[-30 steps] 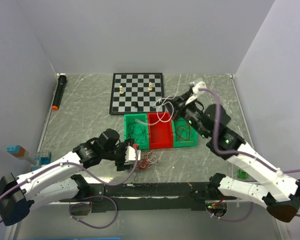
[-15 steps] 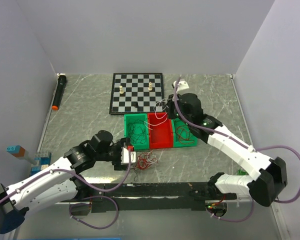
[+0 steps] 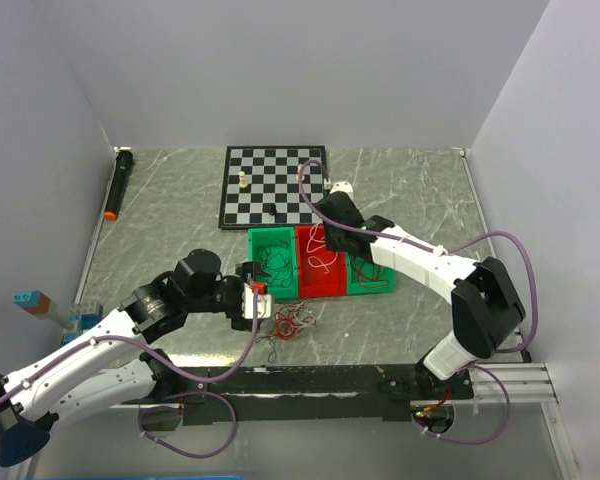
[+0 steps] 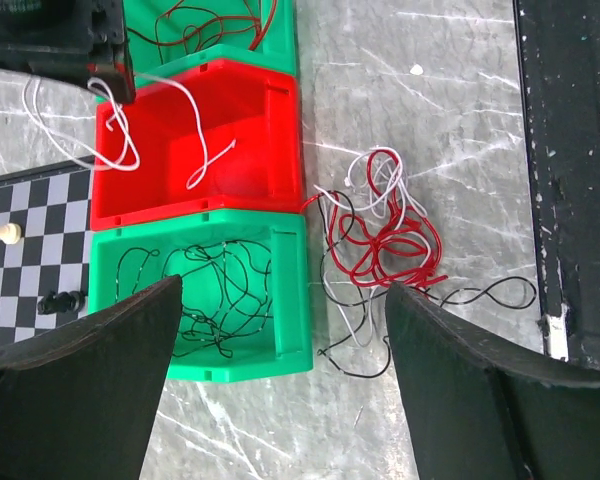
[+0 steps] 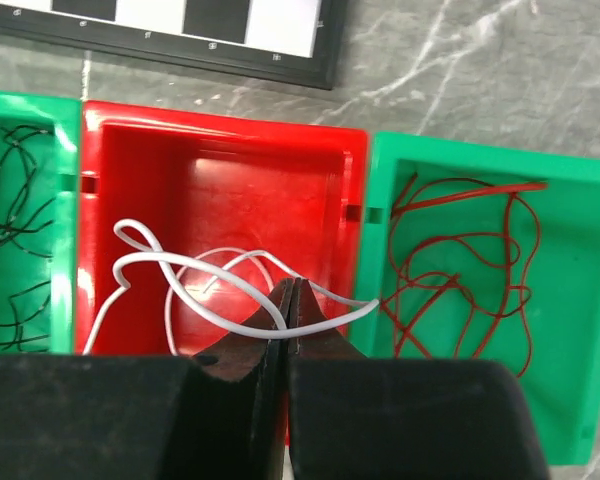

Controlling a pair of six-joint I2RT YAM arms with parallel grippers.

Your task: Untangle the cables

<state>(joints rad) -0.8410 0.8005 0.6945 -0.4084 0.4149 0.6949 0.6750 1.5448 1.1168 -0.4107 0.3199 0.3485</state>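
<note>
Near table edge, on grey marble tabletop (image 3: pixel 160 200): loose tangle of thin red, black and white cables (image 4: pixel 380 235), just near of red plastic bin (image 4: pixel 280 150). Above tangle, left gripper (image 4: pixel 280 290) released, empty. Farther, right gripper (image 5: pixel 290 300) clenched on white wire (image 5: pixel 140 262) over red bin. Step in hand, judged: depositing white wire. Next move: release over red bin; left gripper then needs single-strand pick from tangle.

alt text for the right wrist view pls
The right gripper, shut on a white cable, hangs over a red bin where the cable loops. The left green bin holds black cables, the right green bin red cables; a chessboard edge shows at the top.
</note>
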